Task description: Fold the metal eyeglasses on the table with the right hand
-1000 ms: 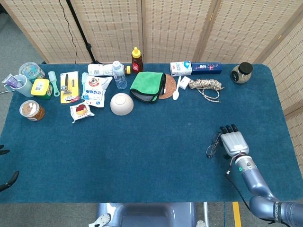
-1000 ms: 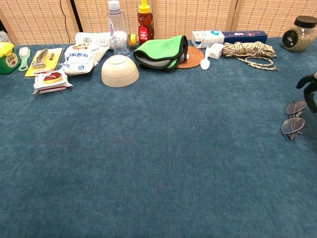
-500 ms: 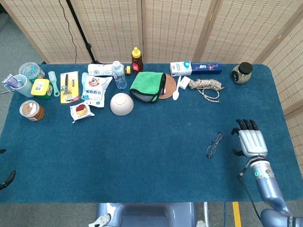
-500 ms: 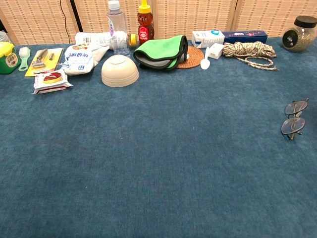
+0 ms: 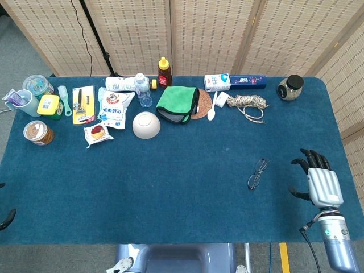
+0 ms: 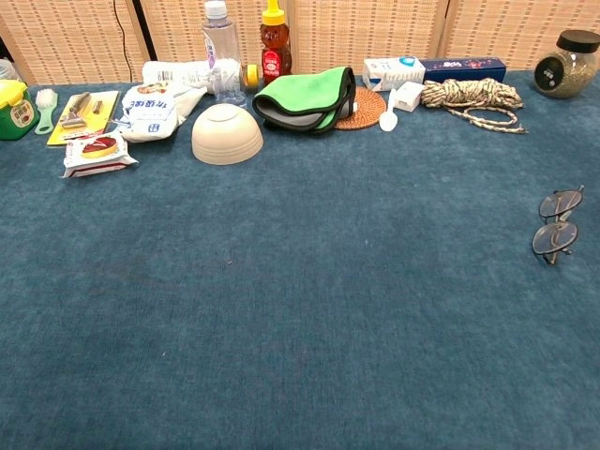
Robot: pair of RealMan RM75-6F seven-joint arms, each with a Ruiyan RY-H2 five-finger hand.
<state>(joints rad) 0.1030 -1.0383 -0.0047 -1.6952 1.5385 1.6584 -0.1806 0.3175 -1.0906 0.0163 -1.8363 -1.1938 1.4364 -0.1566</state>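
Only from the head view: right hand [image 5: 323, 185], fingers apart, near apparently folded eyeglasses [image 5: 256, 173]

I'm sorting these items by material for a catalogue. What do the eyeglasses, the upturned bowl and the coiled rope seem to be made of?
Eyeglasses: thin dark wire frame, likely metal, with clear lenses.
Bowl: smooth, matte cream surface, probably ceramic or plastic; the look leaves it open.
Rope: twisted beige and dark strands, apparently a woven fibre cord.

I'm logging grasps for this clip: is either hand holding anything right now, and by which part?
Nothing is held. The right hand is open, apart from the eyeglasses lying on the table. The left hand is only just in view.
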